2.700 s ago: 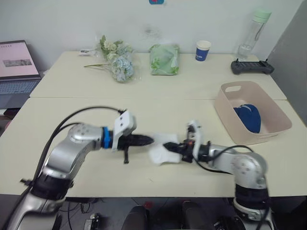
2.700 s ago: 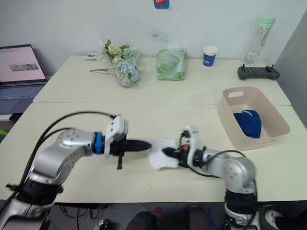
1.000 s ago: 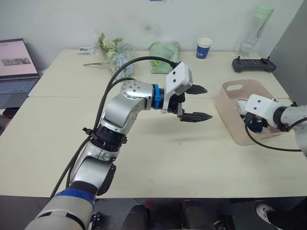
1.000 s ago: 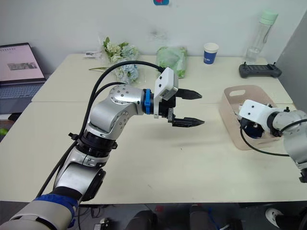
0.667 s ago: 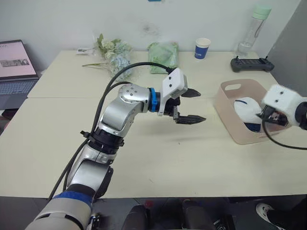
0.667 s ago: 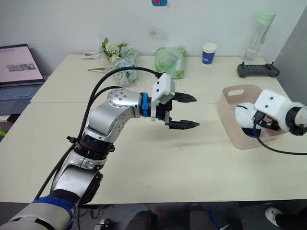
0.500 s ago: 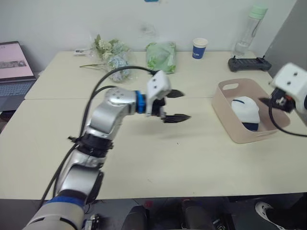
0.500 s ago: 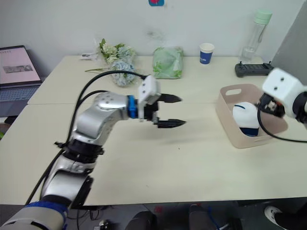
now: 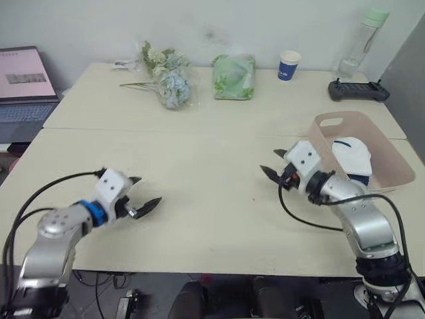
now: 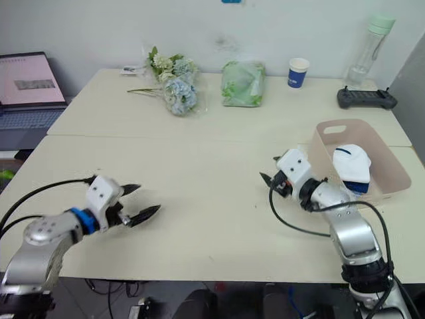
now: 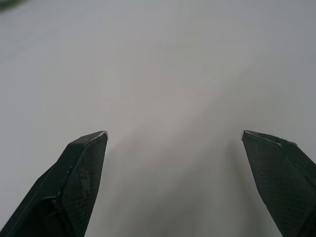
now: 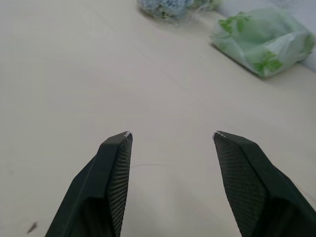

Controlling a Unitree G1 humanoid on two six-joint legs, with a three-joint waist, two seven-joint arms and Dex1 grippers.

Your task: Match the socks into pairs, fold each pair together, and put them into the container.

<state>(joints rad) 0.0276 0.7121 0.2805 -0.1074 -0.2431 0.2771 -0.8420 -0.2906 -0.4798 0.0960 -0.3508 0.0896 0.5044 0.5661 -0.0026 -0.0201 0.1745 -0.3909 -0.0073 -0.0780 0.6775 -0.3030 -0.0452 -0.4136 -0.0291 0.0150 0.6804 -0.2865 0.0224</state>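
The pale pink container (image 9: pixel 321 135) stands at the right of the near table. A folded white pair of socks (image 9: pixel 352 154) lies in it on top of a blue pair (image 9: pixel 362 178), of which just an edge peeks out. My right gripper (image 9: pixel 269 161) hovers low over the table just left of the container, open and empty; its wrist view shows the fingers (image 12: pixel 116 163) apart over bare tabletop. My left gripper (image 9: pixel 147 190) is low at the front left, wide open with nothing between its fingers (image 11: pixel 84 163).
On the far table are a flower bunch (image 9: pixel 166 80), a green plastic bag (image 9: pixel 232 66), a blue-and-white paper cup (image 9: pixel 287 65), a water bottle (image 9: pixel 365 36) and a black controller (image 9: pixel 358 90). A laptop (image 9: pixel 23 83) sits at the far left.
The right gripper let go of the white pair in the container and moved out to the table left of it. The left arm dropped from mid-table to the front left. The camera shifted.
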